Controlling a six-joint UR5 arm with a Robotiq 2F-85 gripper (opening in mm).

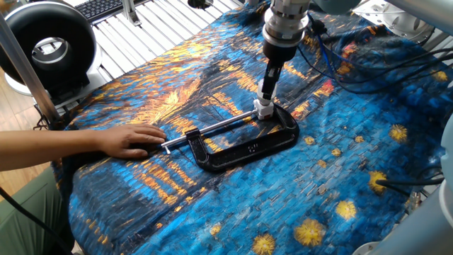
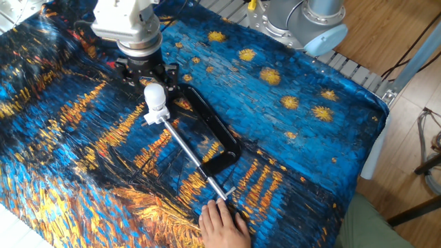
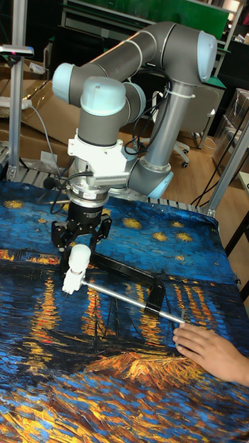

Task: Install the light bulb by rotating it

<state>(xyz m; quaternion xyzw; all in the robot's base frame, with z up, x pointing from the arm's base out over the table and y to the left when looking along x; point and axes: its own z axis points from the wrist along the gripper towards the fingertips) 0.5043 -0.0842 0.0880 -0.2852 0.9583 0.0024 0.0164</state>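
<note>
The light bulb (image 3: 78,255) is a small white globe standing upright on a white socket block (image 3: 71,282). The block sits at the end of the screw of a black C-clamp (image 1: 248,149) lying on the cloth. My gripper (image 3: 79,239) hangs straight over the bulb, open, with its black fingers (image 3: 104,228) spread to either side of the globe's top and a gap showing on both. From the other side, the light bulb (image 2: 153,94) shows just in front of the gripper (image 2: 148,74). In one fixed view the gripper (image 1: 266,92) partly hides the globe.
A person's hand (image 1: 131,139) rests on the clamp's handle end at the table's near-left side. A black ring lamp (image 1: 46,46) stands at the back left, and blue cables (image 1: 340,57) trail behind the arm. The painted cloth (image 2: 296,138) covers the table.
</note>
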